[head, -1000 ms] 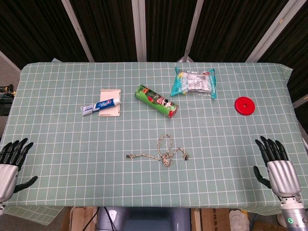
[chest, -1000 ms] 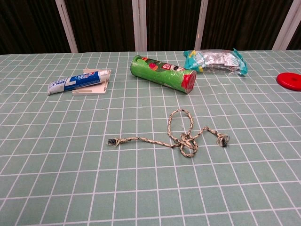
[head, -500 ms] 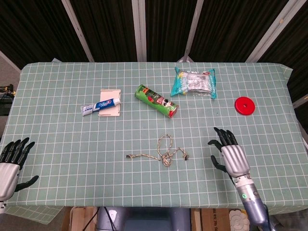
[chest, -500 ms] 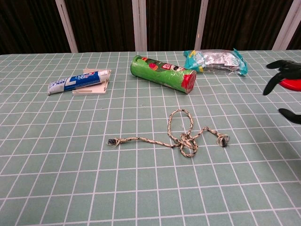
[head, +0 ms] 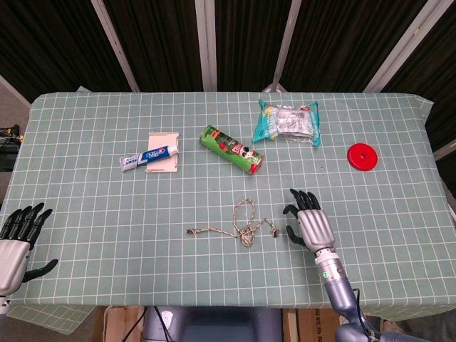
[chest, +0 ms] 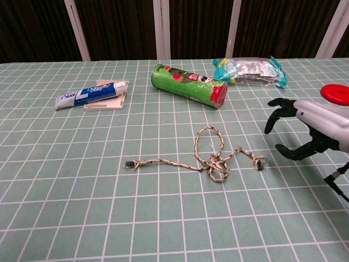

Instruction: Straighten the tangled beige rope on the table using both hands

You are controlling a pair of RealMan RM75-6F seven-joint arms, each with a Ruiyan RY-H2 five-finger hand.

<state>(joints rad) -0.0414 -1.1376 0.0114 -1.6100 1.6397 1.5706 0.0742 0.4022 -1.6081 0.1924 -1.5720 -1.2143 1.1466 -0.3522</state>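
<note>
Your right hand [head: 311, 224] sits over the table [head: 85, 142] just right of the rope's right end, fingers spread apart and curled slightly down, holding nothing; in the chest view it [chest: 313, 126] comes in from the right edge with dark fingertips [chest: 271, 121] pointing left toward the rope but not touching it. Your left hand [head: 16, 241] is at the near left corner of the table, fingers apart, empty, well apart from everything; only the head view shows it. The beige rope [head: 242, 222] lies tangled near the table's middle, toward the near side: one frayed end out to the left, a loop reaching toward the far side, a knotted clump at the near part, and a short tail ending at the right, close to your right hand. Far of the rope, the green chip can [head: 231, 149] lies on its side, angled. Left of it, the toothpaste tube [head: 149, 156] rests across a beige card [head: 162, 151]. Far right of the can lies a teal snack bag [head: 287, 122], and a red disc [head: 363, 156] sits further right, near the table's right edge.
</note>
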